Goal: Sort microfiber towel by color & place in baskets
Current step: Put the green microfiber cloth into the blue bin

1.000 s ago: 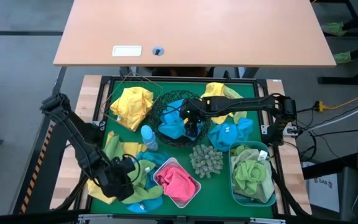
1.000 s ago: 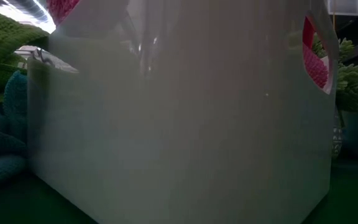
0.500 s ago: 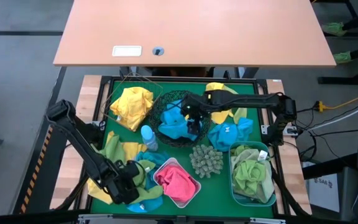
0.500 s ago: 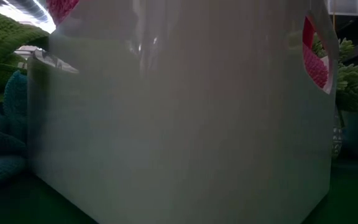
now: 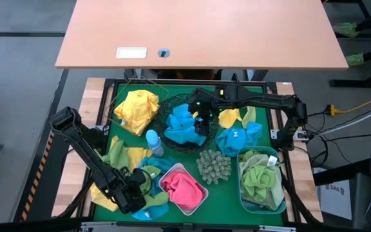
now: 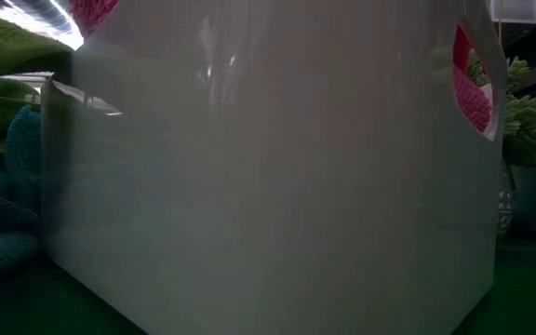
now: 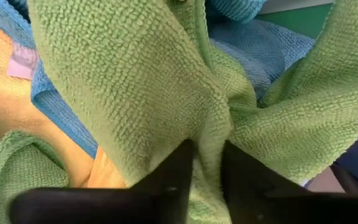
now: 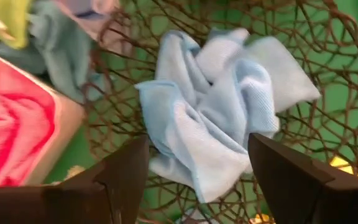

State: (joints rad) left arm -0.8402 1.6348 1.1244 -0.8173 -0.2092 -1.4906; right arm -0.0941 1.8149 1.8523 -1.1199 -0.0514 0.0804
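Note:
My left gripper [image 5: 136,189] is down in the heap of towels at the table's near left and is shut on a lime green towel [image 7: 142,81]. That towel lies over blue towels [image 7: 272,46] and yellow towels [image 7: 17,118]. My right gripper [image 8: 210,186] hangs open above the black wire bowl [image 5: 166,109], clear of the blue towel [image 8: 216,106] crumpled on the bowl's bottom. Another blue towel [image 5: 237,138] and two yellow towels [image 5: 136,108] [image 5: 227,118] lie on the green mat. My left gripper pinches a raised fold of the lime green towel [image 7: 207,134] between its two fingers, coming steeply from above. The cloth puckers toward the fingers. The rest of the towel lies spread on the blue and yellow towels under it.
A white tub [image 5: 201,203] holds a pink towel [image 5: 184,188] beside the left gripper; its wall [image 6: 277,167] fills the low view. A translucent blue tub [image 5: 243,161] holds green towels. A spiky ball [image 5: 214,165] and a blue bottle [image 5: 153,142] stand mid-table.
My left gripper has sunk into the near-left heap of towels. My right gripper has risen above the wire bowl, its fingers still wide apart; the blue towel stays in the bowl.

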